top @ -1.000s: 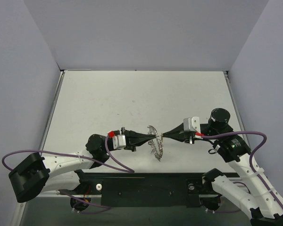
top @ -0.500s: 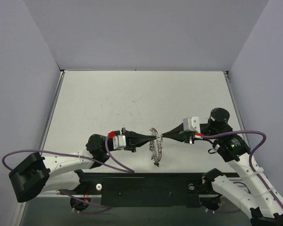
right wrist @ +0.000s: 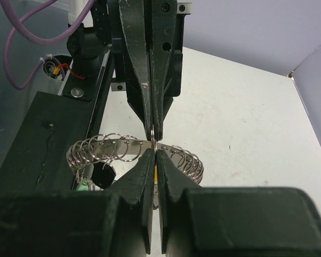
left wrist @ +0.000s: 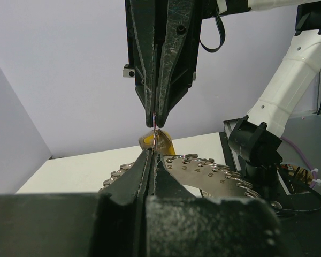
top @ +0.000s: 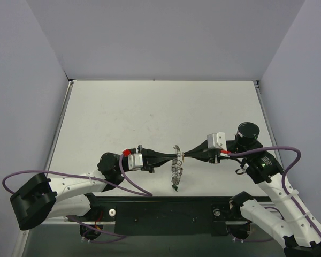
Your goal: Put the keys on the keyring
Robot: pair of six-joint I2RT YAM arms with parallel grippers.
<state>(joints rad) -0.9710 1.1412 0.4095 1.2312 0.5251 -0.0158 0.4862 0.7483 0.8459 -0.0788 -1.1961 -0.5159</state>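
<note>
Clenched tip to tip, both pairs of jaws meet above the table [top: 150, 107]. The left gripper [top: 173, 157] reaches in from the left and the right gripper [top: 185, 155] from the right. The keyring [top: 176, 166] hangs between them, clear of the surface and nearly edge-on to the top camera.

From the left wrist, the left gripper [left wrist: 151, 152] is pinched shut on the rim of the keyring [left wrist: 203, 168], whose small wire loops and numbered strip curve off to the right. Directly above it, the right gripper [left wrist: 156, 115] nips a thin wire loop [left wrist: 155, 122]. The yellow key [left wrist: 159, 142] sits just under that loop, touching it. Whether the loop belongs to the ring or to the key cannot be told.

From the right wrist, the right gripper [right wrist: 154, 152] and the left gripper [right wrist: 154, 128] close almost against each other over the coiled keyring [right wrist: 112, 147]. A green key [right wrist: 83, 186] hangs low at its left.
</note>
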